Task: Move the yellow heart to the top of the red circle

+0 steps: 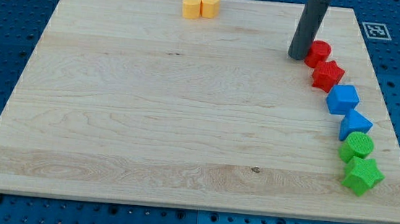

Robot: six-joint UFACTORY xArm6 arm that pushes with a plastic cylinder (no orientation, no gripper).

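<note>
The rod comes down from the top edge of the frame in the upper right, a thick dark grey cylinder leaning slightly so that its upper part sits further toward the view's right than its lower end. My tip rests on the board in the upper right of the frame, just to the view's left of the red circle, touching it or nearly so. Only a bit of the pale mount above the rod shows of the rest of the arm.

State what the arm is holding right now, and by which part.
Nothing is held: the rod cannot grip. My tip rests on the board just left of the red circle, about touching it. The yellow heart sits far off at the view's top.
</note>
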